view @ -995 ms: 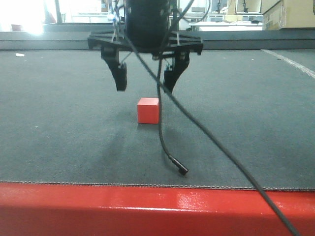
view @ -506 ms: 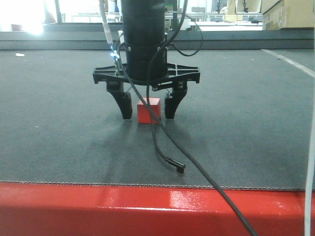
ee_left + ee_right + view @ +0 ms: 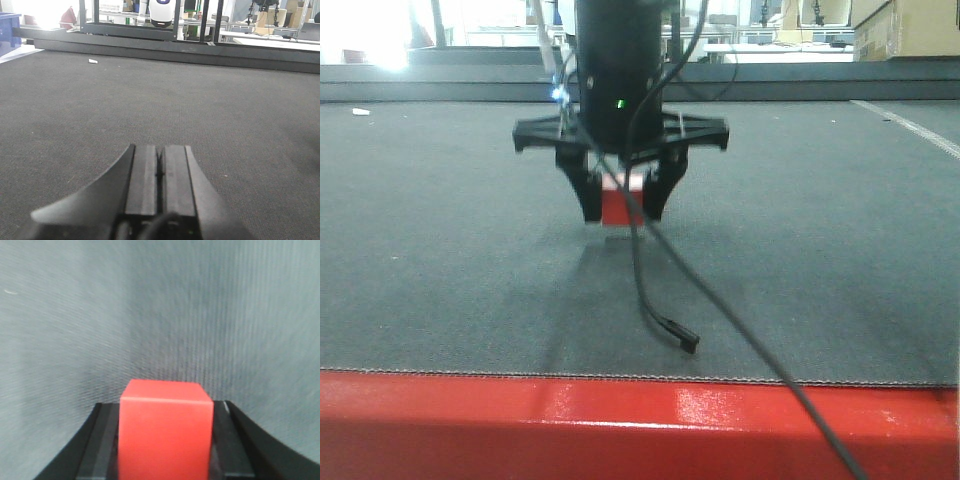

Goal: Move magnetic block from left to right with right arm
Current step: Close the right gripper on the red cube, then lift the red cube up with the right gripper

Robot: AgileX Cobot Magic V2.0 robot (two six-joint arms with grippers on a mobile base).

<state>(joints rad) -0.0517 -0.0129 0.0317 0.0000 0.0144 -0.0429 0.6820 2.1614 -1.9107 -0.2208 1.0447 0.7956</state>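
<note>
Magnetic block (image 3: 615,205) inside right claw (image 3: 622,217), just above mat (image 3: 440,250).

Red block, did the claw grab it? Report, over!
Right gripper shut on block, just off mat. Left gripper shut, empty. Loose cable dangles in front.

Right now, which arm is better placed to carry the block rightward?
Right. Its jaws are shut on the block, apparently just off the mat. The left jaws are shut and empty, with no block in view.

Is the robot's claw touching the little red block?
Touching. The right wrist view shows the magnetic block pinched in the right gripper, its jaws pressed against both sides with no gap.
</note>
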